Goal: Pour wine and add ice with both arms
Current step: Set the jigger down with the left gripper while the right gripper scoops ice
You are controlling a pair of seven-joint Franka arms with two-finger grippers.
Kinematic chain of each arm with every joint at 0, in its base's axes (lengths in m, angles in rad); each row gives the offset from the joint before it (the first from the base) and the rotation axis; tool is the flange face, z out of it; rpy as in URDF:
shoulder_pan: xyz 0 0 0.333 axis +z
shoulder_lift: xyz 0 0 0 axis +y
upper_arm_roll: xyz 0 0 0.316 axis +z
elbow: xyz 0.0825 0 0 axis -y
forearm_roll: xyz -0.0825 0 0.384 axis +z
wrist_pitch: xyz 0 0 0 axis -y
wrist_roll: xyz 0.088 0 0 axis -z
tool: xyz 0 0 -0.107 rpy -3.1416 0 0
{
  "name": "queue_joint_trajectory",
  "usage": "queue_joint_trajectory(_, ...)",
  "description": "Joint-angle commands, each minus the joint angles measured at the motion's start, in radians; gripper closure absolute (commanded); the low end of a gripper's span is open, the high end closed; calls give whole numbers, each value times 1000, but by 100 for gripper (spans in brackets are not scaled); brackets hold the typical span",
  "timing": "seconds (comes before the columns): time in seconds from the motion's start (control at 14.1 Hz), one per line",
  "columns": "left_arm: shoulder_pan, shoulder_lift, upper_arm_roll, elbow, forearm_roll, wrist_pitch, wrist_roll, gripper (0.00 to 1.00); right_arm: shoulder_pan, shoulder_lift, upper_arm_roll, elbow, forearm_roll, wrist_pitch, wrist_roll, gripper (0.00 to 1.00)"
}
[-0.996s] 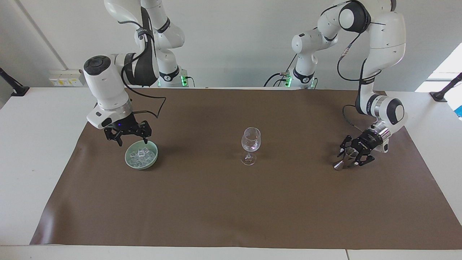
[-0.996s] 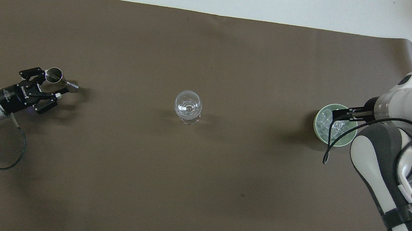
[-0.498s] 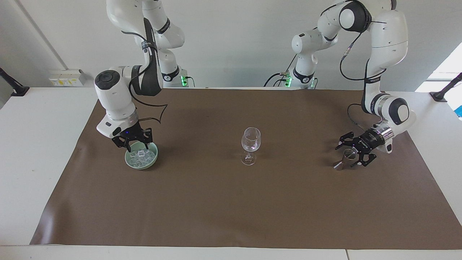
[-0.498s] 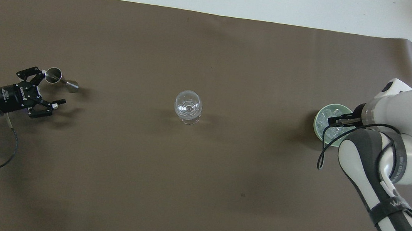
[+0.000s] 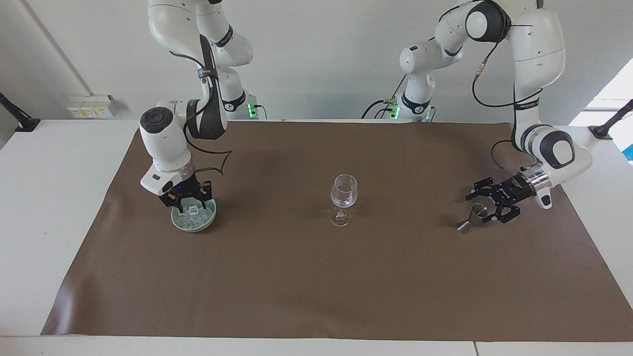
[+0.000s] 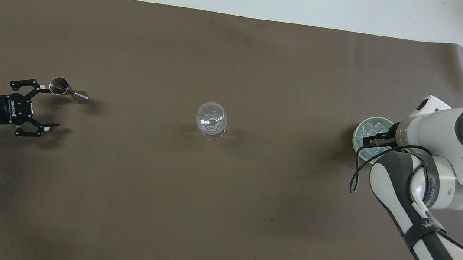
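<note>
Sitting in a green bowl (image 5: 193, 221) at the right arm's end of the bench (image 5: 49, 198), the ice (image 5: 194, 213) is right under the right pincer (image 5: 187, 203), whose tips dip into the bowl; can't tell if it's got a cube. Left pincer (image 5: 487, 203) is spread wide open with nothing in it, just beside an upright metal jigger (image 5: 473, 216) at the left arm's end. Wine glass (image 5: 342, 199) stands mid-mat (image 5: 316, 287), well apart from both.
</note>
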State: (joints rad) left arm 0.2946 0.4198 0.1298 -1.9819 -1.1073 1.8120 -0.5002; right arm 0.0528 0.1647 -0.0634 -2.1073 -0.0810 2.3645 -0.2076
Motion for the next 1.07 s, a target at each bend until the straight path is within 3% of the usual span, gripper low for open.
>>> queue_joint_trajectory(0.0, -9, -29, 1, 47, 122, 21, 35, 0, -21, -5, 4, -28, -11, 38, -38, 36)
queue_joint_trajectory(0.21, -9, -32, 1, 144, 294, 18, 77, 0, -24, -7, 4, -34, -11, 36, -36, 49)
queue_joint_trajectory(0.43, -40, -64, 1, 201, 427, 23, 104, 0, -25, -7, 4, -34, -10, 35, -29, 55)
queue_joint_trajectory(0.85, -187, -237, -4, 222, 725, 78, 163, 0, -25, -7, 5, -36, -8, 30, -23, 56)
queue_joint_trajectory(1.0, -227, -266, -6, 259, 783, 72, 196, 0, -25, -8, 5, -39, -8, 27, -23, 76)
